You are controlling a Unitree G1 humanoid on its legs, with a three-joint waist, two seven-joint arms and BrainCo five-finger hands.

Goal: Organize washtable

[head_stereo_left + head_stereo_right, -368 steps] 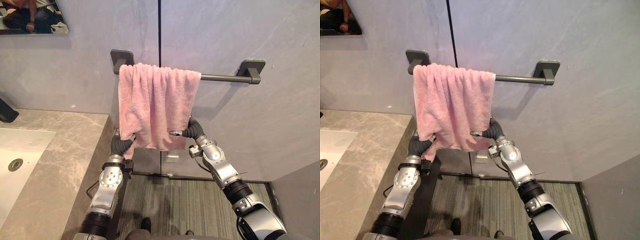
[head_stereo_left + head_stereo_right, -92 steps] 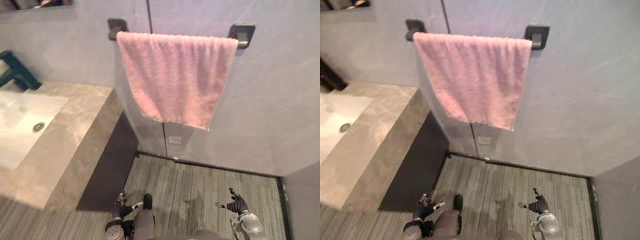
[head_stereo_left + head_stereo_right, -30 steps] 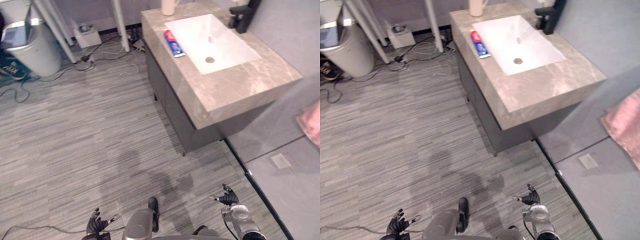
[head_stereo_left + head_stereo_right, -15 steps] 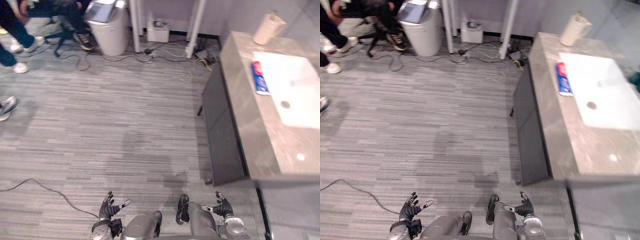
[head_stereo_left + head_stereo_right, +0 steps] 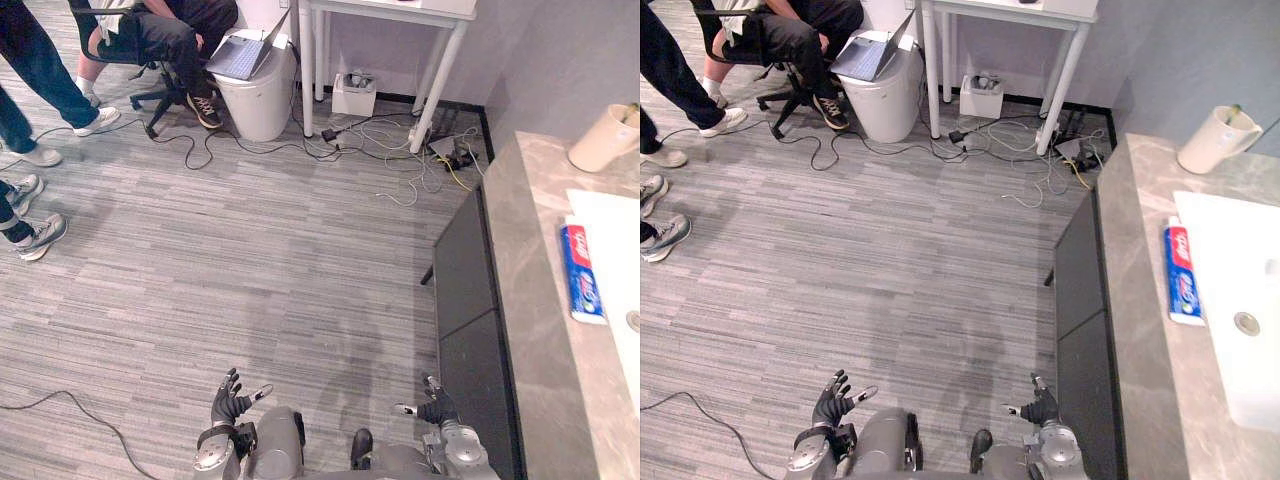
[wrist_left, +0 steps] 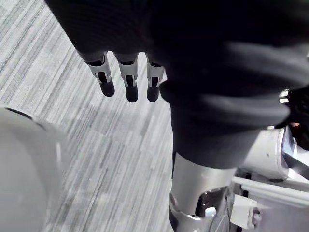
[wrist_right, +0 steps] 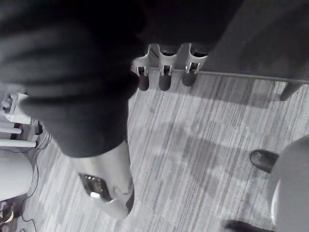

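Both arms hang low at the robot's sides, over the grey striped floor (image 5: 250,250). The left hand (image 5: 230,407) has its fingers spread wide and holds nothing. The right hand (image 5: 433,411) is open too, with loose fingers and nothing in it, near the dark cabinet front (image 5: 465,300). On the stone tabletop (image 5: 530,330), well apart from both hands, a red and blue toothpaste tube (image 5: 583,287) lies flat just beside the white sink (image 5: 1240,260). A cream cup (image 5: 603,138) stands at the far corner.
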